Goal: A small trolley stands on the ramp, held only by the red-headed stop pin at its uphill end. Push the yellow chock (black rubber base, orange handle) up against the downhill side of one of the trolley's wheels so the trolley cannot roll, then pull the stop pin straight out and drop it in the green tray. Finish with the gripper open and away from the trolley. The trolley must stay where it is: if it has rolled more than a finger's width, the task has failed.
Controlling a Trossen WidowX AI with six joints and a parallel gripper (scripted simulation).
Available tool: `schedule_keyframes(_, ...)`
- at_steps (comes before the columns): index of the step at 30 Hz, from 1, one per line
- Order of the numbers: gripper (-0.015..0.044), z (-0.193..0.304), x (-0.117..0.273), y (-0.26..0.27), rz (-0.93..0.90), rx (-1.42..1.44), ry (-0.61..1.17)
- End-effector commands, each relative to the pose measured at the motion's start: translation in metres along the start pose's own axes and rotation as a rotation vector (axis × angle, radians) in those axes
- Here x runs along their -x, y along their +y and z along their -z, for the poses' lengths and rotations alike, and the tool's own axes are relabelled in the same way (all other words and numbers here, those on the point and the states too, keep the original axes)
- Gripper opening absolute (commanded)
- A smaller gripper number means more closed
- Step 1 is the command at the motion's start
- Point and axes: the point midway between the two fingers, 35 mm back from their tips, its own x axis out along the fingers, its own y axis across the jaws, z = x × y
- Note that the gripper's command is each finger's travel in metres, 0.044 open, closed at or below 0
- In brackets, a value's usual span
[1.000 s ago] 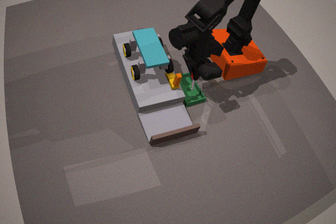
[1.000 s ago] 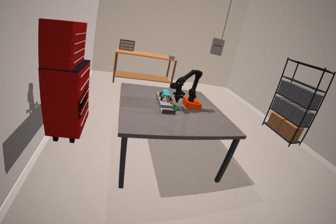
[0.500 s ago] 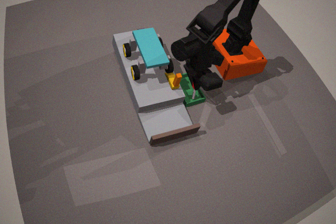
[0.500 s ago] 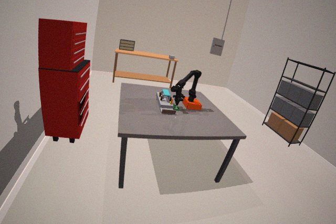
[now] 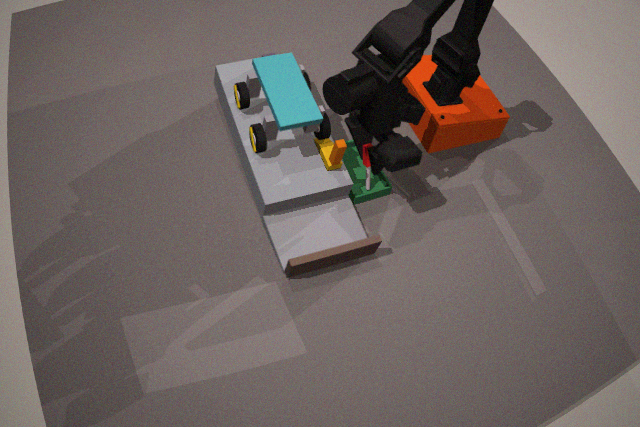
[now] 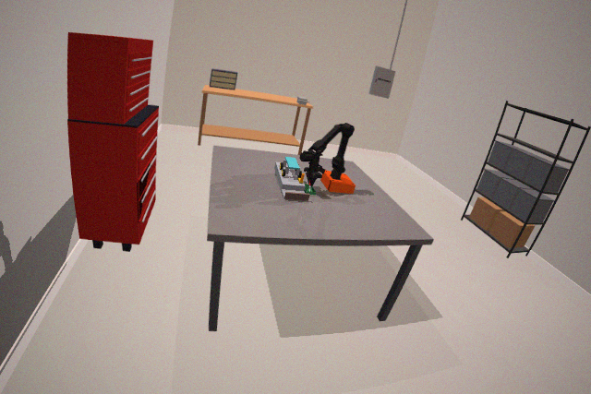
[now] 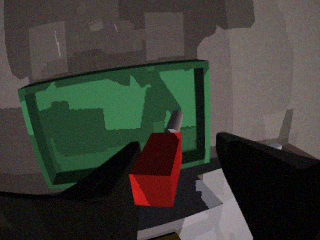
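The trolley with its teal top stands on the grey ramp. The yellow chock with its orange handle sits at the downhill side of the trolley's wheel nearest the tray; a small gap there cannot be ruled out. The stop pin is out of the ramp, red head up and slightly tilted, its grey shaft reaching down into the green tray. My gripper is open, fingers apart on both sides of the red head, with space beside it. The chock's black base is hard to see.
A brown end board stands across the ramp's low end. The arm's orange base block is on the other side of the tray from the ramp. The ramp's side edge runs close beside the tray.
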Motion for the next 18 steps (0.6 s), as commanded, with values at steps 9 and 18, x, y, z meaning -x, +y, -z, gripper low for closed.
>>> schedule_keyframes(9, 0.0190, -0.0001, -0.0017, 0.0074, 0.002, 0.002, -0.001)
schedule_keyframes(18, 0.0190, -0.0001, -0.0030, 0.0121, 0.002, 0.002, -0.001)
